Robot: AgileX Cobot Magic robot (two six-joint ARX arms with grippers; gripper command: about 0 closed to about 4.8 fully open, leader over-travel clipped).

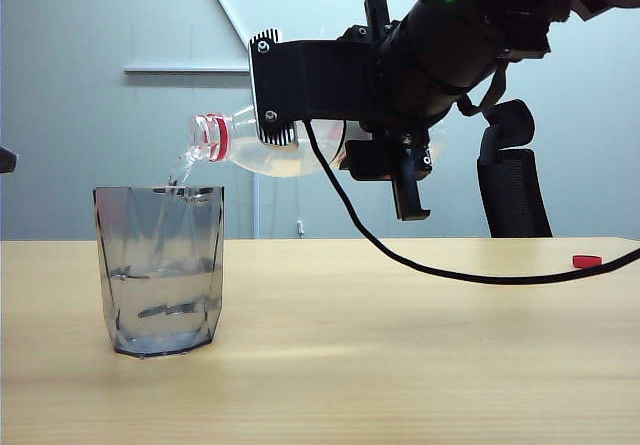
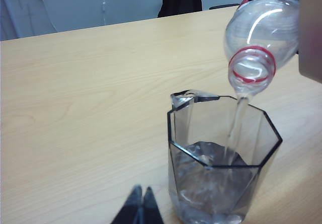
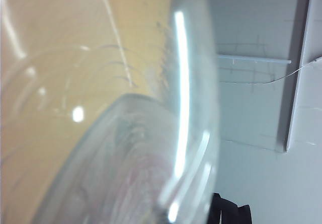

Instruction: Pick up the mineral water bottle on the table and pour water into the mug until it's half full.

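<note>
The mineral water bottle (image 1: 240, 145) lies almost level in the air, its open red-ringed neck (image 2: 250, 69) just above the mug's rim. My right gripper (image 1: 272, 115) is shut on the bottle's body. A thin stream of water (image 2: 235, 128) falls from the neck into the mug (image 1: 160, 270), a smoky-grey faceted tumbler on the table (image 1: 400, 365). Water stands roughly halfway up the mug's wall. In the right wrist view the clear bottle (image 3: 126, 148) fills the picture close up. My left gripper (image 2: 142, 200) is shut and empty, low beside the mug (image 2: 221, 168).
A red bottle cap (image 1: 587, 261) lies on the table at the far right. A black cable (image 1: 400, 255) hangs from the right arm in a loop through the air. A black office chair (image 1: 515, 180) stands behind the table.
</note>
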